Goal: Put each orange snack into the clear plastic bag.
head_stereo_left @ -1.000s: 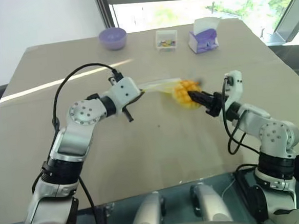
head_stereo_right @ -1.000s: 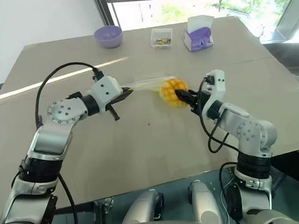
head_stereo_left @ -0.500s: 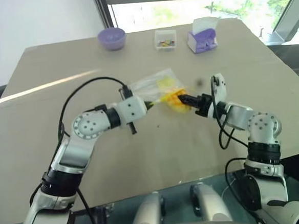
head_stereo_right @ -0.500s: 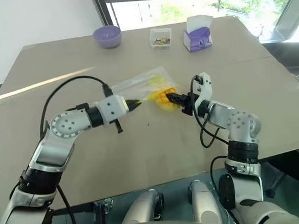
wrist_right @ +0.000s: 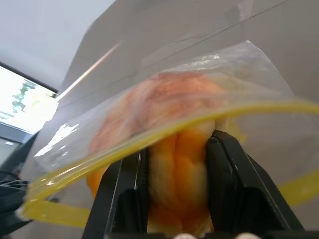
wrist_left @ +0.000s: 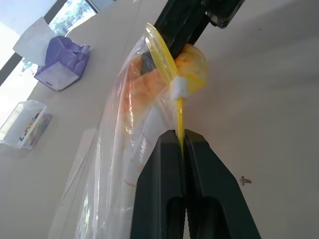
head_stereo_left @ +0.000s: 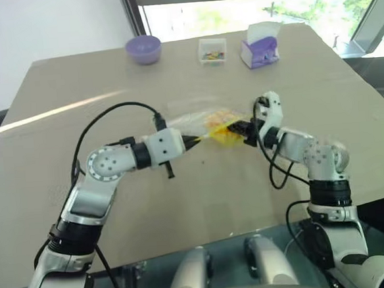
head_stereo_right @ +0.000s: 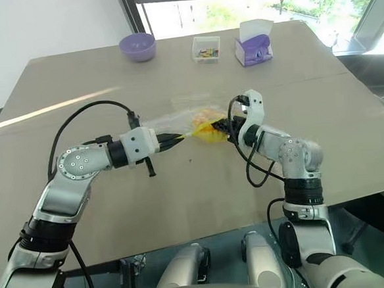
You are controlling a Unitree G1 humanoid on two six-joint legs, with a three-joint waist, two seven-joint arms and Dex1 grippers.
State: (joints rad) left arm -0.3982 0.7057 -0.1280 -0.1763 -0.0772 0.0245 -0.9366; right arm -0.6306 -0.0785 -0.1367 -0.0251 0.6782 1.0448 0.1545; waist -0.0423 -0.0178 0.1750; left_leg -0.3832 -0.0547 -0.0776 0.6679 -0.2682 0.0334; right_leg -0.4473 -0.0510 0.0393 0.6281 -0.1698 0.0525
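Head views: The landmark is the purple-and-white tissue box (head_stereo_left: 260,51) at the far side of the beige table (head_stereo_left: 76,86). A small clear box of colourful bits (head_stereo_left: 212,50) sits just beside it, and a purple bowl (head_stereo_left: 143,48) stands beyond that box, well apart from the tissue box. Nearer the robot than the tissue box, the clear plastic zip bag with a yellow zip strip (head_stereo_left: 197,122) hangs above the tabletop. The left gripper (head_stereo_left: 193,140) pinches its zip edge. The right gripper (head_stereo_left: 238,126) meets the bag mouth from the other side with the round orange-yellow bun (head_stereo_left: 221,125).

Left wrist view: The left fingers (wrist_left: 162,169) are pressed together on the yellow strip.

Right wrist view: The right fingers (wrist_right: 227,169) clamp the bun, which sits partly inside the bag mouth.
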